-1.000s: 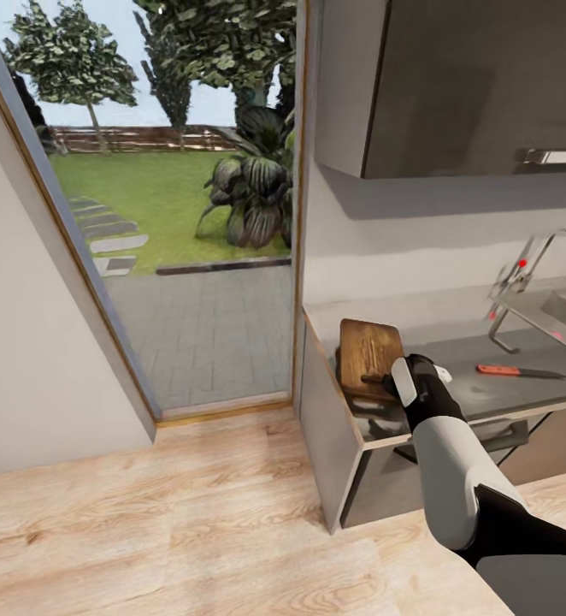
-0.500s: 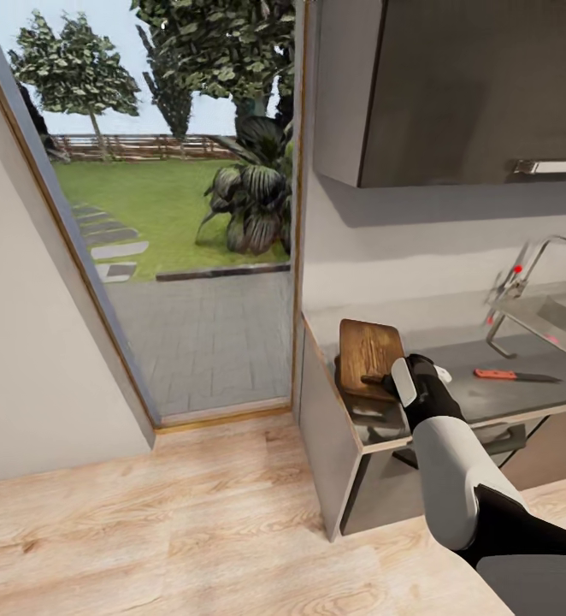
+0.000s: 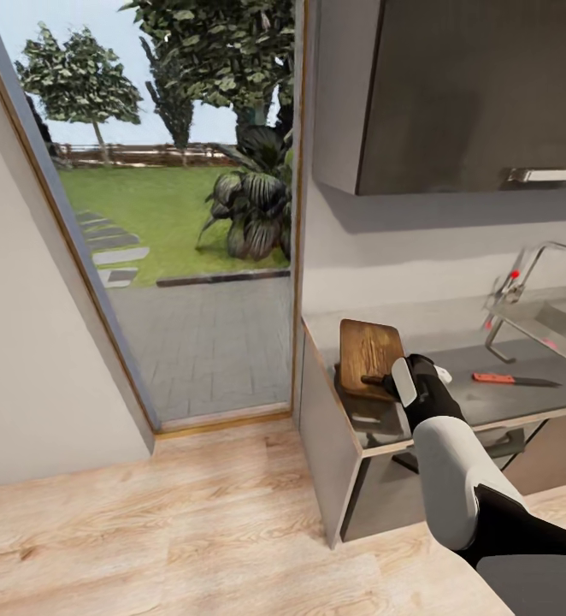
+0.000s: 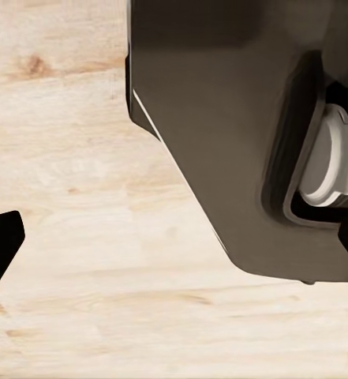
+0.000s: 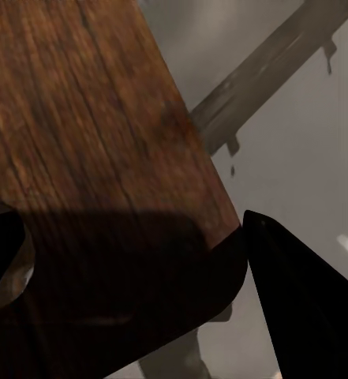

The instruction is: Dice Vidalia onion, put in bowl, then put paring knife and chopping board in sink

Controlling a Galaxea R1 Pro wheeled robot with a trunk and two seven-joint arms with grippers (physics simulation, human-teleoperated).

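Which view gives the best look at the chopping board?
The head view: the whole chopping board shows held above the countertop, with the right gripper at its near end. The right wrist view shows a close-up corner.

pale wood floor (image 4: 87, 237) | dark robot base (image 4: 221, 118) | white wheel (image 4: 331, 158)

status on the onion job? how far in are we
Late stage, likely. In hand: the right gripper is shut on the chopping board, tilted up at the countertop end. Left: the board and the paring knife, which lies on the counter, aren't in the sink yet. Can't confirm dicing; onion and bowl unseen.
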